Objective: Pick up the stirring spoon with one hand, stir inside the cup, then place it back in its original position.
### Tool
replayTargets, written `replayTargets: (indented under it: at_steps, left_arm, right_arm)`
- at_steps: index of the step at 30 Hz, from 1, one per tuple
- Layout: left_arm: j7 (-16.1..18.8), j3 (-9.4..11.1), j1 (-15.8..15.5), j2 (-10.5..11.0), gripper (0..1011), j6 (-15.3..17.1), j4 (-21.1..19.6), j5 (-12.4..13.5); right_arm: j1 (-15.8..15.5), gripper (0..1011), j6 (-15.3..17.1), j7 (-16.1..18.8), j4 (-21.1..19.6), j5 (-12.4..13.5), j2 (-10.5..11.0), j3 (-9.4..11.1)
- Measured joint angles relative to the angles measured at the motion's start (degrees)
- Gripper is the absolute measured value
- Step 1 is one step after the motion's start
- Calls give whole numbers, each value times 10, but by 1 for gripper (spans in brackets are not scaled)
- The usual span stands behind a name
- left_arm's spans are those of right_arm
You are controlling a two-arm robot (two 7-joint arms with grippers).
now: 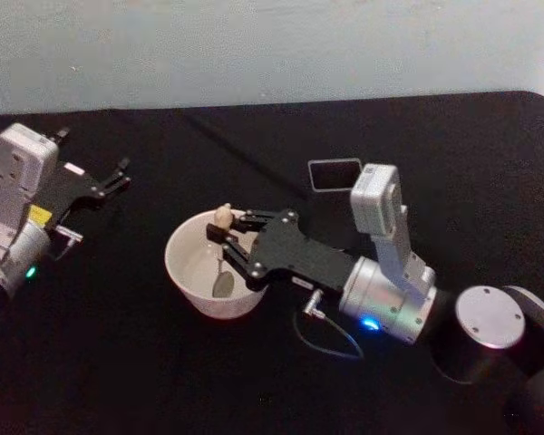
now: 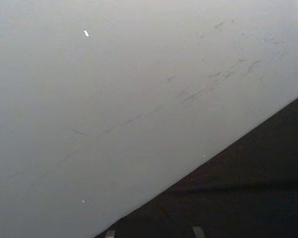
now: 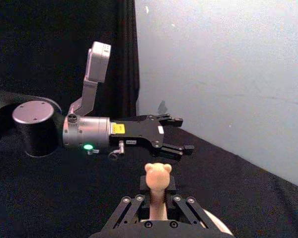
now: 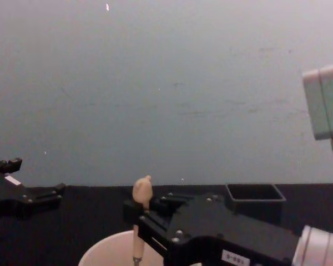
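Pinching the spoon (image 1: 223, 283) by its pale handle, just below the bear-shaped knob, with the jaws of the right gripper (image 1: 225, 237) pressed in from both sides. Reaching in from the right across the black table (image 1: 435, 145), fingers over the right side of the cup (image 1: 177, 263).

Held close to upright: knob poking above the fingers, thin metal neck dropping below them, shiny bowl low inside the cup, near its middle. Cannot tell whether touching the floor of the cup. So: long axis vertical, handle end up, working end down and within the rim. From the right wrist, knob (image 3: 158, 176) rising straight out of the pinch, centred between the fingers, no visible lean to either side.

Judged mid-task: pick-up done, stirring in hand or about to be. Calls for small circles well inside the wide rim, without knocking the wall and shoving the cup.

For the return: dark square holder (image 1: 334, 162) behind and to the right of the cup, near it, mouth open upward. Narrow, so probably needs a lift clear of the rim, a short carry back and to the right, then a straight drop with the spoon vertical. Plainly the nearer arm for that.

Parked well off to the left: left gripper (image 1: 120, 178), jaws spread, holding nothing, well apart from cup and spoon.
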Motion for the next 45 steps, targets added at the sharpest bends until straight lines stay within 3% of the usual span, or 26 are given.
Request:
replayTargets:
  at_steps: [21, 45]
  left_arm:
    - [0, 0, 0, 0, 1001, 0, 0, 0]
    - [0, 0, 0, 0, 1001, 0, 0, 0]
  right_arm:
    - [32, 166, -11, -19, 48, -19, -26, 7]
    - [4, 166, -1, -16, 15, -12, -2, 25]
